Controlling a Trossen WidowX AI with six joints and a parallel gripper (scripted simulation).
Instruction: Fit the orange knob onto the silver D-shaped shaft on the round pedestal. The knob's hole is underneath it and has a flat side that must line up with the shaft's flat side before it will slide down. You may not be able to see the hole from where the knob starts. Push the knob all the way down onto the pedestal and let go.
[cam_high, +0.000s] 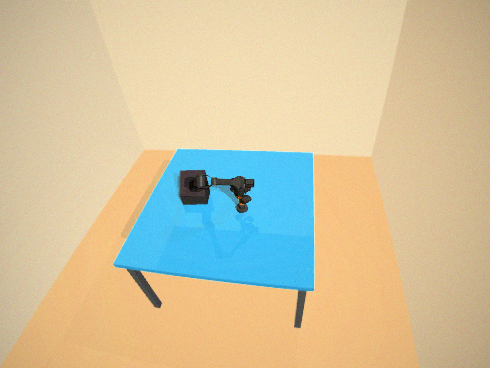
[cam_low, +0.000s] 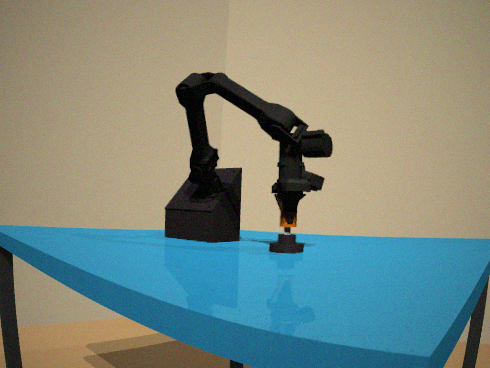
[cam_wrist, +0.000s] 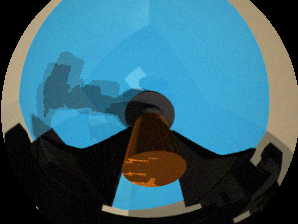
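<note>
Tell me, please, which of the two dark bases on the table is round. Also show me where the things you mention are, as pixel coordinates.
The pedestal (cam_high: 242, 209) (cam_low: 286, 248) (cam_wrist: 136, 107), directly below the orange knob (cam_high: 241, 203) (cam_low: 286, 225) (cam_wrist: 154, 169); the other is a box (cam_high: 195, 200) (cam_low: 190, 224) with straight edges.

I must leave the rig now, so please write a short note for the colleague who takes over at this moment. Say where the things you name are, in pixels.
Gripper (cam_low: 288, 218): closed on the orange knob (cam_low: 288, 223) (cam_wrist: 154, 169), pointing down.
Round pedestal (cam_low: 286, 247) (cam_wrist: 169, 102): on the blue table (cam_high: 270, 260) (cam_low: 300, 310), below the knob. Part of the silver shaft (cam_low: 287, 231) shows between them.
Done: knob grasped and brought over the pedestal.
Left: line up the flat sides, push the knob fully down, let go.
Cannot tell: whether the flats match; the hole is hidden.
</note>
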